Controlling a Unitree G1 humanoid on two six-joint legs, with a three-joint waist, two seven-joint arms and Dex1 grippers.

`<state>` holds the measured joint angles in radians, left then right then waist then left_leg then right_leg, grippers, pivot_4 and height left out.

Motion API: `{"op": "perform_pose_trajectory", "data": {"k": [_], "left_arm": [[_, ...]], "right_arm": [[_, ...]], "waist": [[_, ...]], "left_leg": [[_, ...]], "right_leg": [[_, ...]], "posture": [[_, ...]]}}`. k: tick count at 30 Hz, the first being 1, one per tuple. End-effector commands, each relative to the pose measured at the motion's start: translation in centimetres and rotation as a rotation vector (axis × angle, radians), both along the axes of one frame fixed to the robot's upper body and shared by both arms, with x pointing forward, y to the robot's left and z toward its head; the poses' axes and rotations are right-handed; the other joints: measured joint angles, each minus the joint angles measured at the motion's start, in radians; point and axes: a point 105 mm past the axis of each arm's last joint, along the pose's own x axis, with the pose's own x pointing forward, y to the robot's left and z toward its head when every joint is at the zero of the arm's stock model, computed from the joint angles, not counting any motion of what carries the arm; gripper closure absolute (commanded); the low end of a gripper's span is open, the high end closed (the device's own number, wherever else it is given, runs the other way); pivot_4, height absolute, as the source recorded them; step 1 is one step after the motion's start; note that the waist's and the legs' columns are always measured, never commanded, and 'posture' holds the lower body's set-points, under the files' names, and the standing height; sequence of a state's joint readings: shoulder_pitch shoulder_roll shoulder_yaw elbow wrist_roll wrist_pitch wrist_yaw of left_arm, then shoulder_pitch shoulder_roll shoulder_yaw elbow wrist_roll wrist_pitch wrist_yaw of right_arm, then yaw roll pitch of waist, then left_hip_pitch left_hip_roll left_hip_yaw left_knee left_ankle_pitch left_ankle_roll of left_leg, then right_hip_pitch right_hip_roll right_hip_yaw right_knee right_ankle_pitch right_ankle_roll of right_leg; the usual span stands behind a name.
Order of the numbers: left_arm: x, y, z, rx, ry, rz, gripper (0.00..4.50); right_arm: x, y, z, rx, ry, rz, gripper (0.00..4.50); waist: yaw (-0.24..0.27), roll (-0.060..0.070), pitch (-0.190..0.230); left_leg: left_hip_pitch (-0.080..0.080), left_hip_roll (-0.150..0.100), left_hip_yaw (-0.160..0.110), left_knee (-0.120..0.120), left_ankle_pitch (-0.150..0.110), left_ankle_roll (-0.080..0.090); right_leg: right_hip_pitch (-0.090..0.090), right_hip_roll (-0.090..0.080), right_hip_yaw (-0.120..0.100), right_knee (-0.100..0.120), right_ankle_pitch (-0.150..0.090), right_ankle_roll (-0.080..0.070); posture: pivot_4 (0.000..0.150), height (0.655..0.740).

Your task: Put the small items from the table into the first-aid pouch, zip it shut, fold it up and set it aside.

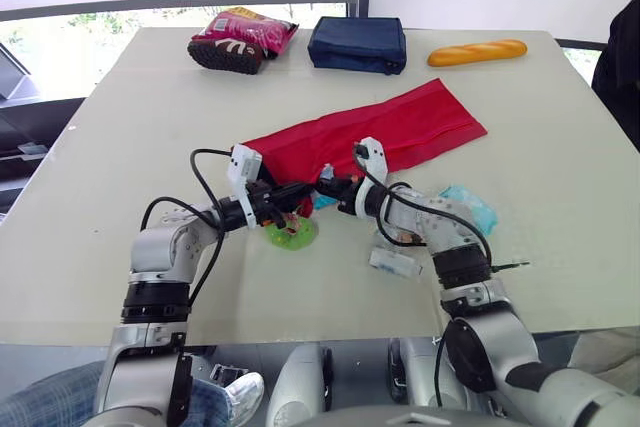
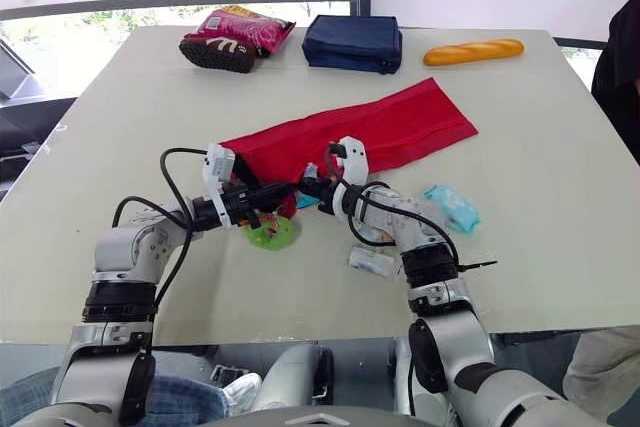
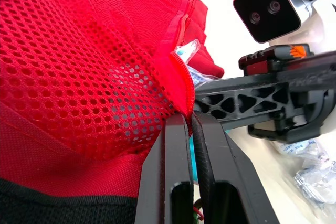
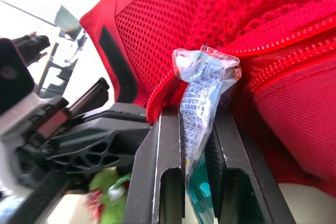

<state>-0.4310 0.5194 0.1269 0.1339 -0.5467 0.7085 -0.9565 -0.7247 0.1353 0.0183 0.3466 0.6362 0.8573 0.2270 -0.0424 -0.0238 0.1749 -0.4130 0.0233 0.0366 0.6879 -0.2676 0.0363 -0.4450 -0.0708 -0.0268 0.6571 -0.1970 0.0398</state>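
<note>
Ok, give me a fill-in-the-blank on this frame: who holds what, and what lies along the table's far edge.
1. The left gripper is shut on the zipper edge of the ____ mesh pouch.
2. The clear packet is pinched by the ____ gripper.
3. The bag between the snack bag and the baguette is dark ____.
Missing words: red; right; blue.

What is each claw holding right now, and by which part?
The left claw pinches the red pouch by the zipper edge of its opening. The right claw grips a clear plastic packet around its middle.
</note>
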Motion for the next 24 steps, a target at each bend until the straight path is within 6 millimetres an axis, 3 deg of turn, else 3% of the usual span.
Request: {"op": "perform_pose_trajectory", "data": {"k": [1,8,16,24], "left_arm": [[-0.9,-1.3,0.3,-0.024,-0.003,-0.068,4.41],[-0.6,-1.3,0.3,-0.029,0.001,-0.06,4.41],[0.1,-1.3,0.9,-0.059,-0.001,-0.049,4.5],[0.5,-0.7,0.7,-0.056,0.004,-0.027,4.5]], "right_arm": [[0.0,1.8,1.5,0.029,-0.052,-0.009,4.41],[-1.3,2.2,1.9,0.018,-0.059,0.064,4.41],[-1.1,1.7,1.4,-0.065,-0.115,0.058,1.15],[-1.2,-0.9,2.3,-0.129,-0.21,0.105,1.15]], "waist": [[0.0,0.0,0.0],[0.001,0.0,0.0],[0.005,0.0,0.0],[0.006,0.0,0.0]], "left_leg": [[0.0,0.0,0.0,0.0,0.0,0.0],[0.0,0.0,-0.001,0.0,0.0,-0.001],[-0.001,0.0,-0.001,0.0,0.0,-0.001],[-0.002,0.0,-0.002,0.0,0.001,-0.002]], "right_leg": [[0.0,0.0,0.0,0.0,0.0,0.0],[0.0,0.0,0.0,0.0,0.0,0.0],[-0.001,0.0,-0.001,-0.001,0.0,0.0],[0.0,0.0,-0.002,-0.001,0.0,0.0]], "posture": [[0.15,0.7164],[0.15,0.7164],[0.15,0.7164],[0.15,0.7164]]}}
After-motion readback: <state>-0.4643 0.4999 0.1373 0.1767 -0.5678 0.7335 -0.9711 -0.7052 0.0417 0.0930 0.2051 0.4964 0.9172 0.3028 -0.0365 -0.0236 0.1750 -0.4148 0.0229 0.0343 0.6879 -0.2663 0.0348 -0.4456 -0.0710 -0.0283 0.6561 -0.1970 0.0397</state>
